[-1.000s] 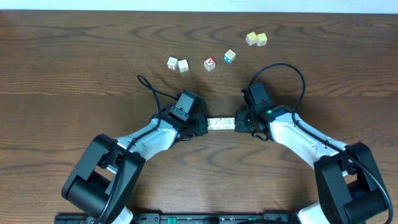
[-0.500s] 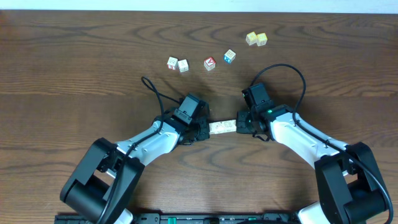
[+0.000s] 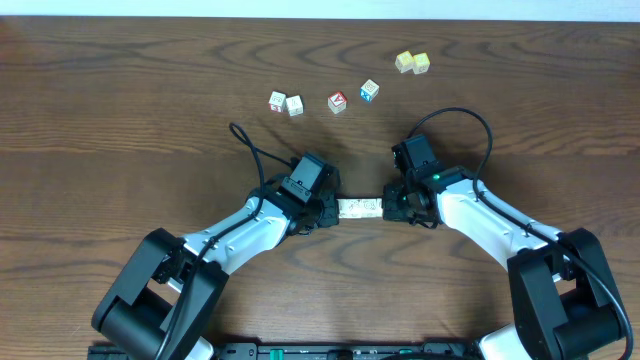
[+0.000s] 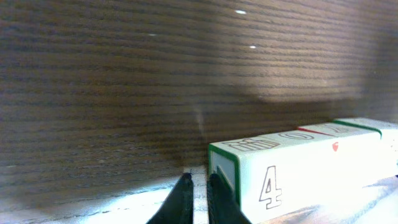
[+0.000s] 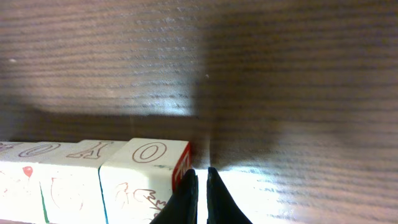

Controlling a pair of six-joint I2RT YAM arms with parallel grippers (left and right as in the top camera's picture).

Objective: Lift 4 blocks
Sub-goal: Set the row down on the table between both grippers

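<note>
Both pincers are pinched closed with nothing between the fingers. The left gripper [image 3: 330,208] and right gripper [image 3: 390,206] are working as blunt pushers, not clamps. Each one butts up against one end of the row of blocks [image 3: 360,208], which sits on the wooden table [image 3: 100,150] right between the two arms, well apart from the loose cubes [image 3: 337,101] up top.

I honestly can't tell from these angles whether the row is off the wood or just resting on it.

My take on handling: these are little wooden cubes, so they're light, hard, and pretty slick on the smooth printed faces. Nothing joins them, so only end-to-end squeeze holds the line together. If the push is off-centre, the middle ones will probably buckle out and drop.

The best spot to press is dead centre of each end face, straight along the row. On the left wrist cam the closed tips [image 4: 198,182] sit just beside the green-edged end next to the "4". On the right wrist cam the tips [image 5: 200,177] sit at the red-edged end by the "O".
</note>
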